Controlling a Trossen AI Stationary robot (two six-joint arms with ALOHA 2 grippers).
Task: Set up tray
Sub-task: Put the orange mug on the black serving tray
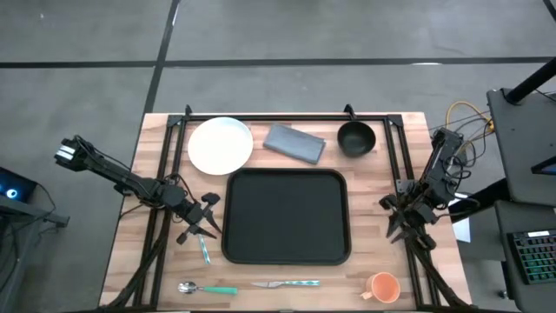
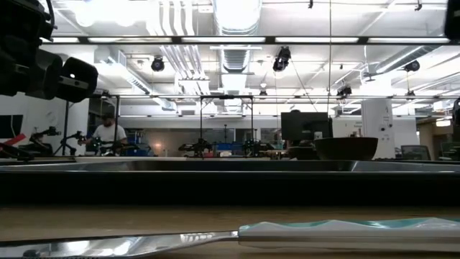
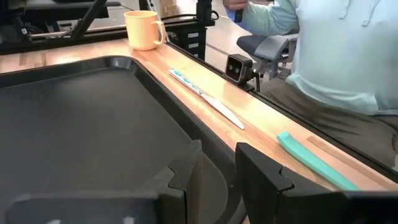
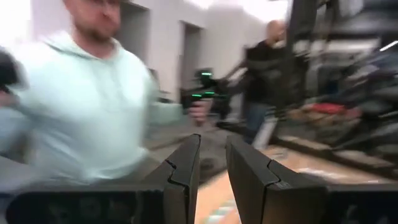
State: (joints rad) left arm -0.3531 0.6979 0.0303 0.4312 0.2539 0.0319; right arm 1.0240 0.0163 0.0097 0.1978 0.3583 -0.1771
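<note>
The black tray (image 1: 287, 217) lies flat in the middle of the wooden table, and its rim (image 2: 230, 180) crosses the low view. My left gripper (image 1: 204, 224) hovers beside the tray's left edge. In the left wrist view its fingers (image 3: 217, 180) stand apart with nothing between them, above the tray's rim (image 3: 155, 74). My right gripper (image 1: 401, 226) hangs off the tray's right side. It is open by a narrow gap (image 4: 213, 168), holds nothing, and points toward the near side, where people stand.
Along the far edge are a white plate (image 1: 220, 145), a grey napkin (image 1: 294, 143) and a black bowl (image 1: 356, 137). A fork (image 1: 204, 250) lies left of the tray. Near the front edge lie a spoon (image 1: 207, 289), a knife (image 1: 287, 283) and an orange cup (image 1: 382, 285). A person (image 3: 336, 50) stands close there.
</note>
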